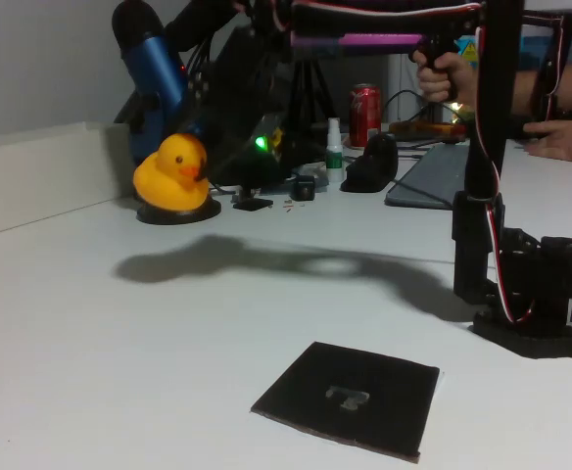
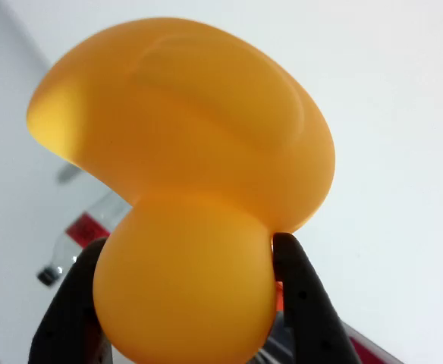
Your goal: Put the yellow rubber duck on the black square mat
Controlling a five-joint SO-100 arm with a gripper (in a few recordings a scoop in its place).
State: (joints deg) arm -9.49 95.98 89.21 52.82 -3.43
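The yellow rubber duck (image 2: 183, 197) looks smooth, soft-sheen rubber. The black square mat (image 1: 350, 397) is flat matt. Table (image 1: 119, 372) is plain smooth white.

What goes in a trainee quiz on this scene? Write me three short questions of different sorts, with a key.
1. True or false: the duck sits on the mat.
2. In the wrist view, what do the gripper fingers flank? A) a cup B) the duck's head C) the mat
3. Fill in: the mat's centre bears a pale ___-shaped mark.
Key: 1 false; 2 B; 3 hook.
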